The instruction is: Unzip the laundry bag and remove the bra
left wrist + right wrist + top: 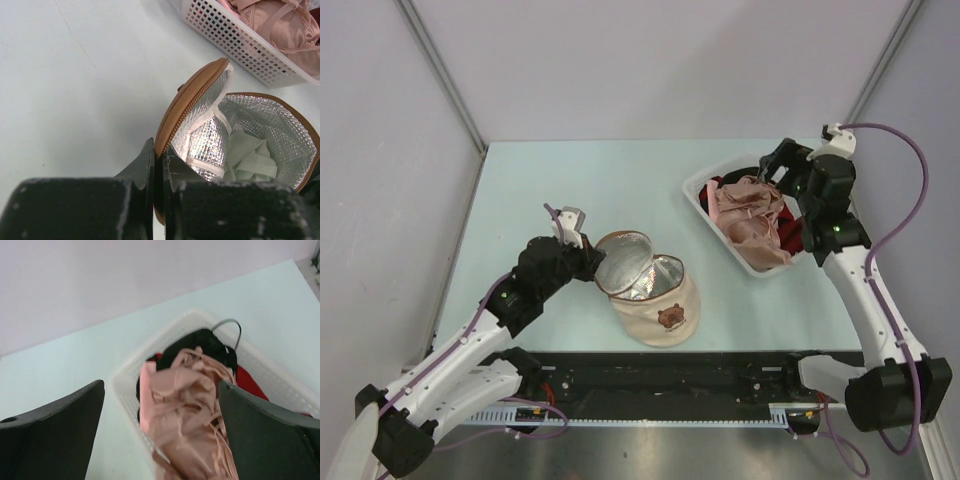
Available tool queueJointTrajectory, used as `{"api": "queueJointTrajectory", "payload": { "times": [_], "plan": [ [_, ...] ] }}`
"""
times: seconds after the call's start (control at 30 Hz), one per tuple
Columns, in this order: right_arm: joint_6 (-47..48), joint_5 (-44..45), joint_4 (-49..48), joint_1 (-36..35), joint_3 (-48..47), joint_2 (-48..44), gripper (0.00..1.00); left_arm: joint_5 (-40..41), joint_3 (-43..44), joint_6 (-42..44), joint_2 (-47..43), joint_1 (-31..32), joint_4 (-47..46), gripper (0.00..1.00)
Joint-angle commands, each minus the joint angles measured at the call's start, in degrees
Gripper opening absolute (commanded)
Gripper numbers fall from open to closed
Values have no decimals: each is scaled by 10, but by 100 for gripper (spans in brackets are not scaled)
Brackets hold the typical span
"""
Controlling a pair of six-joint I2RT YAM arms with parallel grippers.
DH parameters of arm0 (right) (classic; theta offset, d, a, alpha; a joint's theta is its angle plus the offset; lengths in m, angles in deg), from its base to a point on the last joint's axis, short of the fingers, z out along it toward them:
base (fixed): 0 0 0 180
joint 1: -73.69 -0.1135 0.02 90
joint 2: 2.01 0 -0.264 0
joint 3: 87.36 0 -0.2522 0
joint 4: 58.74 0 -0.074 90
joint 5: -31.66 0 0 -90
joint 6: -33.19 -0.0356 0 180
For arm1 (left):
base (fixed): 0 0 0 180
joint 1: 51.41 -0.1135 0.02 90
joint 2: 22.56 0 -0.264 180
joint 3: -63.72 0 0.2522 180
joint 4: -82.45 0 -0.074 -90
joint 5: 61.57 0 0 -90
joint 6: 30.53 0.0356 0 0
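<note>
Where the left arm reaches across the table, its end effector meets the raised lid of the laundry bag. From above the grip itself is hard to read. The left wrist camera settles it: the end effector is pinched narrow on the lid's brown zippered rim.

The bag sits unzipped at the table's near middle, its small brown label facing the arms. The overhead view shows only silvery lining in the cavity. The left wrist view also shows the pale mint bra, folded inside against the lining.

Farther right stands a white perforated basket, well apart from the bag. It holds a pink satin garment lying over a red-and-black garment. The right end effector hangs over the basket's far end. Its wrist camera shows the end effector spread wide, holding nothing, with the pink straps between the two fingers in frame. A thin grey loop above the black fabric shows only there.
</note>
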Motion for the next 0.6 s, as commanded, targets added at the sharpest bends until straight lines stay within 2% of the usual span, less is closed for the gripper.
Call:
{"api": "queueJointTrajectory", "payload": {
  "times": [0.0,0.1,0.13,0.27,0.33,0.43,0.57],
  "plan": [
    [-5,-18,173,-24,7,-47,99,0,28,9,-3,2,-9,0],
    [-14,60,219,-93,68,-115,99,7,30,11,-12,2,-3,0],
    [-20,94,226,-107,101,-164,99,18,32,11,-15,2,2,0],
    [-22,126,272,-160,145,-245,100,37,50,14,-32,2,2,0],
    [-16,108,278,-167,167,-249,100,44,65,18,-32,2,-4,0],
    [-16,94,284,-169,176,-199,100,44,88,19,-15,2,-6,0],
    [-17,142,256,-177,183,-157,100,40,111,18,-3,6,-11,0]
  ]
}}
